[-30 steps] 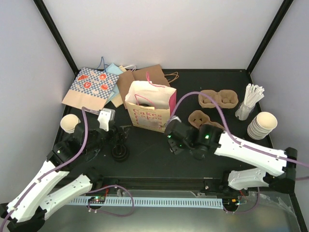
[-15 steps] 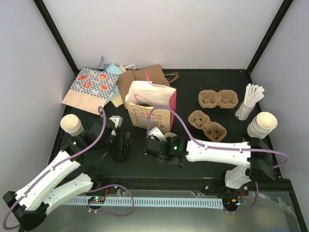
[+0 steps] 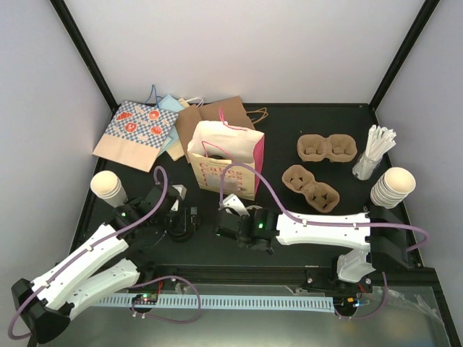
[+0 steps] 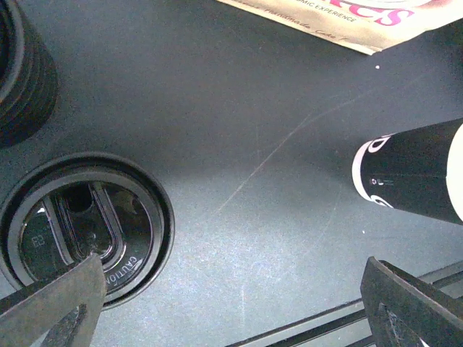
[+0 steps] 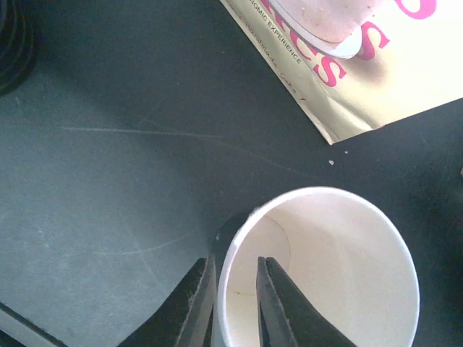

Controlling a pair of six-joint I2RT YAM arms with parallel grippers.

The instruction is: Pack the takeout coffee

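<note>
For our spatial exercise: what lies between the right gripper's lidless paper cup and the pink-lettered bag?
Bare tabletop, bar white specks, between paper cup and bag; right wrist view.

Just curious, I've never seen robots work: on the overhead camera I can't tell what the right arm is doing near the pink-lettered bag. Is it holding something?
Observer: No. Its wrist camera shows the right pincer opening around the rim of a paper cup, one finger inside and one outside.
Visitor: Anything in the cup?
Observer: No. It looks empty and has no lid on.
Visitor: And the left arm?
Observer: The left pincer hangs open. A single black lid lies on the table below it, near one finger, embossed "CAUTION".
</note>
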